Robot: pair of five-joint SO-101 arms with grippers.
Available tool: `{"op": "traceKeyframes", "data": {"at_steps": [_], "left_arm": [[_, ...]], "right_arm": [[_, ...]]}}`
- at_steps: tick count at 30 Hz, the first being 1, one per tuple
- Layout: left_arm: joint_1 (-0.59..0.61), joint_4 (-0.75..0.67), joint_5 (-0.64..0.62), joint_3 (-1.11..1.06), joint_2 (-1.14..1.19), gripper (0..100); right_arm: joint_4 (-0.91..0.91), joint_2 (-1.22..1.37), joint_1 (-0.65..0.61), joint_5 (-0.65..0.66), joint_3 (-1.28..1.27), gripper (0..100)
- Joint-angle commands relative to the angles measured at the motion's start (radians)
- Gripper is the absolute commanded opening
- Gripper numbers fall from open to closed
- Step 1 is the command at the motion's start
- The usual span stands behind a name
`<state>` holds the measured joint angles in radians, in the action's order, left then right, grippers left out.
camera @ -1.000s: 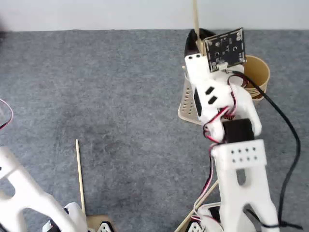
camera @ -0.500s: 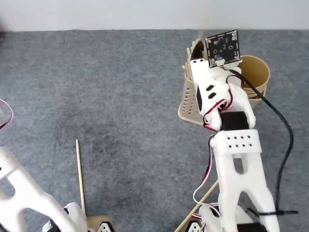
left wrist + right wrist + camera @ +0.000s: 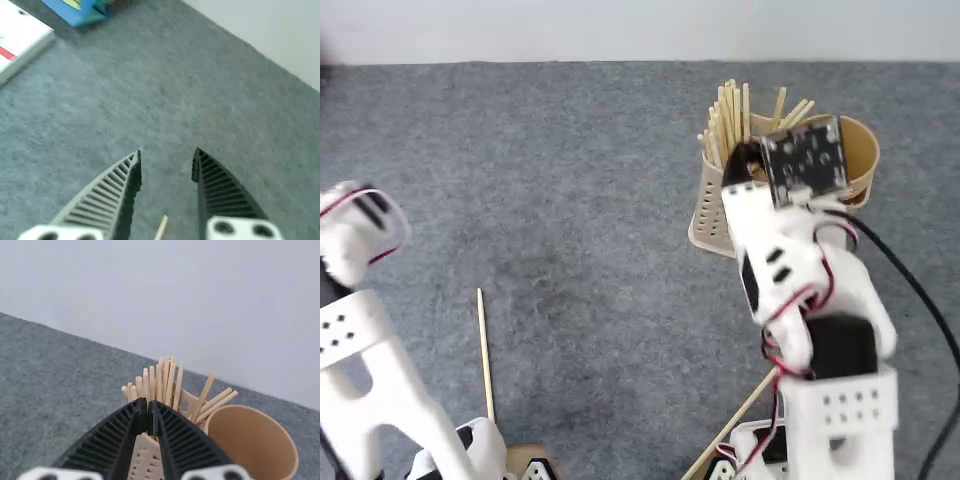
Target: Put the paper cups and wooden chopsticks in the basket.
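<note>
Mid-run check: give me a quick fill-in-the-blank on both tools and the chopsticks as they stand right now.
1. The right tool, above the basket, has its jaws ____.
2. The left tool, over the grey surface, has its jaws ____.
3. Beside the paper cup, the chopsticks in the basket stand ____.

Missing words: shut; open; upright.

High camera looks steeply down over the whole table (image 3: 570, 180). Left wrist camera peers close past the left gripper (image 3: 165, 165) at the near loose chopstick (image 3: 161, 231). Right wrist camera faces the far wall past the right gripper (image 3: 148, 415), sharing the basket (image 3: 143, 460) with the high view.
</note>
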<state>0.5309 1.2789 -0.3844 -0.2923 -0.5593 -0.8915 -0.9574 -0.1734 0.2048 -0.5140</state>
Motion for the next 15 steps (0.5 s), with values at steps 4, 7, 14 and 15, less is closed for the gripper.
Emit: {"op": "traceKeyframes", "data": {"at_steps": [4, 7, 14, 15], "left_arm": [[-0.23, 0.135, 0.006, 0.007, -0.032, 17], [-0.342, 0.218, 0.005, 0.007, -0.032, 17], [-0.571, 0.385, 0.009, 0.005, -0.032, 17], [-0.608, 0.404, 0.011, 0.005, -0.032, 17]], "right_arm": [[-0.159, -0.116, -0.001, -0.072, 0.005, 0.9], [-0.183, -0.13, 0.028, -0.129, 0.005, 0.9], [-0.185, -0.125, 0.12, -0.242, 0.003, 0.9], [-0.185, -0.125, 0.127, -0.244, 0.003, 0.9]]}}
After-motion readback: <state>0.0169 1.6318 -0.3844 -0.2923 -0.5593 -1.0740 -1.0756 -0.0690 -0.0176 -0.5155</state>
